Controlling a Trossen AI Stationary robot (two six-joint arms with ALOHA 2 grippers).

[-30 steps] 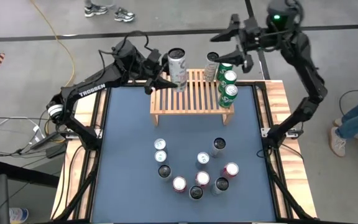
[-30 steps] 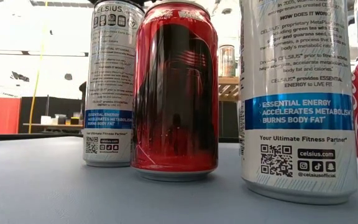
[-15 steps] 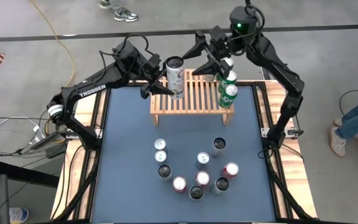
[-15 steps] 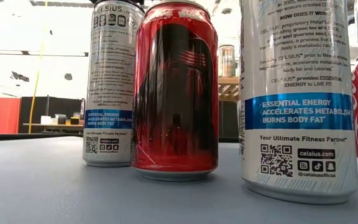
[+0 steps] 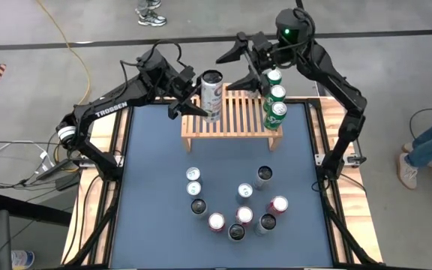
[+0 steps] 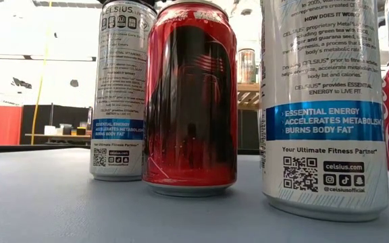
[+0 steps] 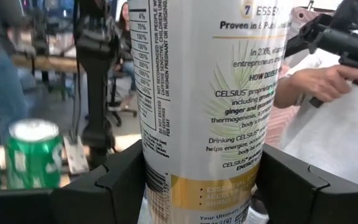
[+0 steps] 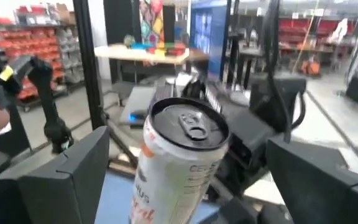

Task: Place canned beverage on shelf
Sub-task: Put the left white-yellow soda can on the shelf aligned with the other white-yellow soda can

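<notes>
My left gripper [image 5: 193,96] clamped on white can [image 5: 212,91] at shelf's [image 5: 229,121] back-left edge, slats mid-shelf bare, right gripper [image 5: 240,54] jaws apart above, three green cans [image 5: 275,107], ten loose cans [image 5: 235,206].

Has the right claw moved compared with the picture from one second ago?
Yes. The right claw has moved left along the rack's back edge, toward the white can in the left claw.

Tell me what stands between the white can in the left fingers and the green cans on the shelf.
Bare slats of the shelf and another white can, seen in the high view. The white can, held by the left gripper, stands at one end; the green cans line the other.
</notes>
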